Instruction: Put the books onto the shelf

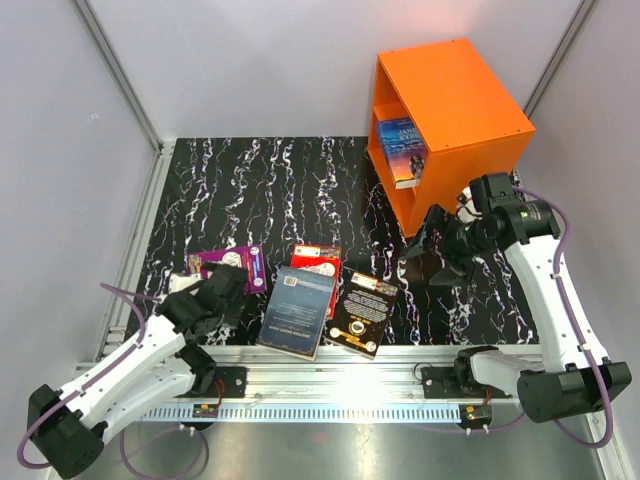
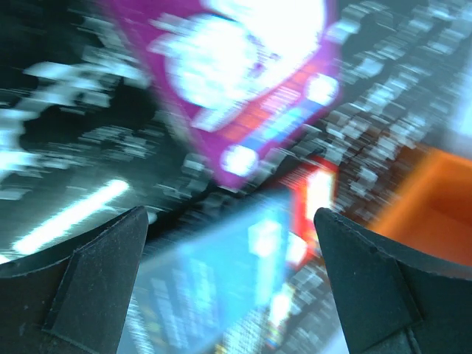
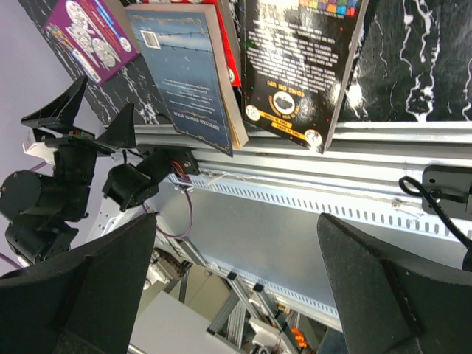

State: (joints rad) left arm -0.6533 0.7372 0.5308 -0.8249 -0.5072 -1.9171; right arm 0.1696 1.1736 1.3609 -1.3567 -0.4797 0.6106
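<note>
Left claw (image 1: pixel 226 287) spread, low over purple book (image 1: pixel 214 263) (seemingly); right claw (image 1: pixel 432 256) spread near shelf (image 1: pixel 462 105)

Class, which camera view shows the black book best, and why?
Top external: the whole black book shows, flat on the table. The right wrist view shows it closer but cropped. The left wrist view is too blurred to find it.

left hand (image 1: pixel 228 287) and right hand (image 1: pixel 432 255) both hover with fingers spread wide, empty.
</note>
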